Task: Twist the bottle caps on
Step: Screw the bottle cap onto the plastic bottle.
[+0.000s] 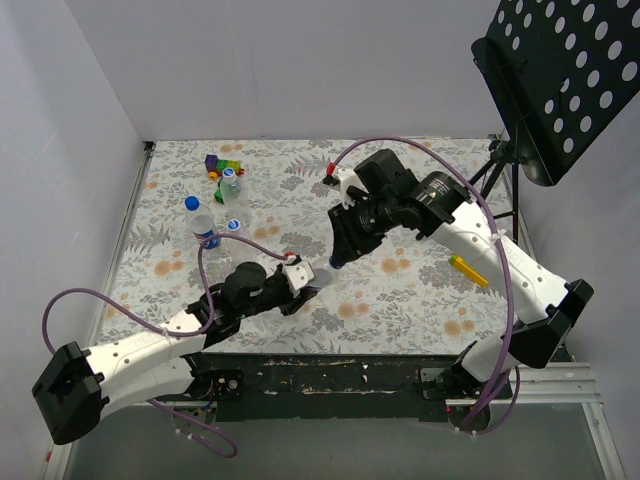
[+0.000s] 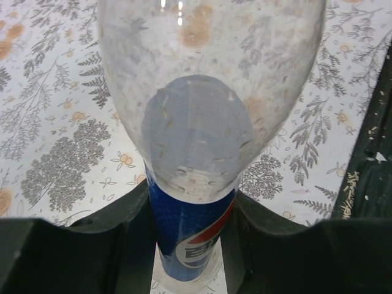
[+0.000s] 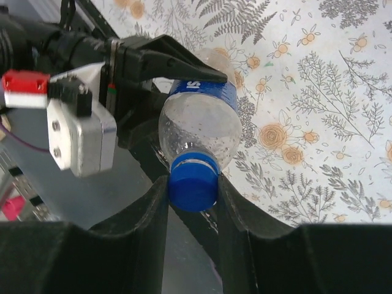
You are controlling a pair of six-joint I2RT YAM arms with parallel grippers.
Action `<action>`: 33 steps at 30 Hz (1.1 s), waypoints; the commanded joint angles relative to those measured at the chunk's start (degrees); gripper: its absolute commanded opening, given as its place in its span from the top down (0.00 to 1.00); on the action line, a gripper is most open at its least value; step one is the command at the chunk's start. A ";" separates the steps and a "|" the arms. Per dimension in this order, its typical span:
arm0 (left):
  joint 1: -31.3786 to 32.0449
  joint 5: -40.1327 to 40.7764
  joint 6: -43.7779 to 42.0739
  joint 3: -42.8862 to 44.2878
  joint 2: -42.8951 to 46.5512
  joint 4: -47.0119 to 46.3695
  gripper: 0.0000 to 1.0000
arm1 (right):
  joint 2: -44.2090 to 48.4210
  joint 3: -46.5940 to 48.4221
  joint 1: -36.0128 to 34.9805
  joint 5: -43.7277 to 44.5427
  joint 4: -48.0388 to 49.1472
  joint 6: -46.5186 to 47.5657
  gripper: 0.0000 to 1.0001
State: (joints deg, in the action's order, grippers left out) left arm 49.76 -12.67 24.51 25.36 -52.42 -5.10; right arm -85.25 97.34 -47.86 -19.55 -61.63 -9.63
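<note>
Right wrist view: the right gripper point(image 3: 193, 187) is clamped on the blue cap point(image 3: 193, 182), which sits on the neck of a Pepsi bottle point(image 3: 199, 122) held on its side above the floral table cover point(image 3: 318, 92). The left gripper point(image 2: 191, 220) is closed around the bottle's labelled middle, one finger on each side of the blue band.

We judge the step to be threading the cap down. It calls for the cap to be square to the neck, so we would line the turning wrist up with the bottle's long axis. The left grip must stop the bottle spinning without crushing its thin wall. We cannot tell how far the cap is already seated.

The held bottle holds no liquid that we can see, only droplets clinging to the inside. Well apart at the far left, a blue-capped bottle point(image 1: 203, 225) and a clear bottle point(image 1: 231, 188) stand near the toy blocks point(image 1: 222, 163), too small for us to judge their contents.
</note>
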 commanded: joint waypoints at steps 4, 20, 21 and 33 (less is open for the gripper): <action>5.52 14.92 -0.87 -0.40 0.93 -30.65 0.67 | -5.18 1.97 -1.01 5.92 -1.04 -16.29 0.94; 6.49 27.26 3.17 -0.23 -3.56 -28.12 0.67 | -7.47 9.18 -1.10 13.84 -1.83 -18.85 0.80; 6.49 27.26 3.26 -0.05 -3.74 -27.86 0.67 | -7.65 10.14 -1.10 14.53 -2.09 -19.20 0.76; 6.49 29.10 6.86 1.00 -5.84 -25.93 0.72 | 0.08 13.49 -0.14 12.44 7.12 -14.02 0.26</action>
State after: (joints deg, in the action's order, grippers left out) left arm 56.01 15.09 29.50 23.22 -57.67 -27.81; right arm -90.59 109.51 -48.69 -6.26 -59.77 -26.63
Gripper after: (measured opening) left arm 0.347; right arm 0.676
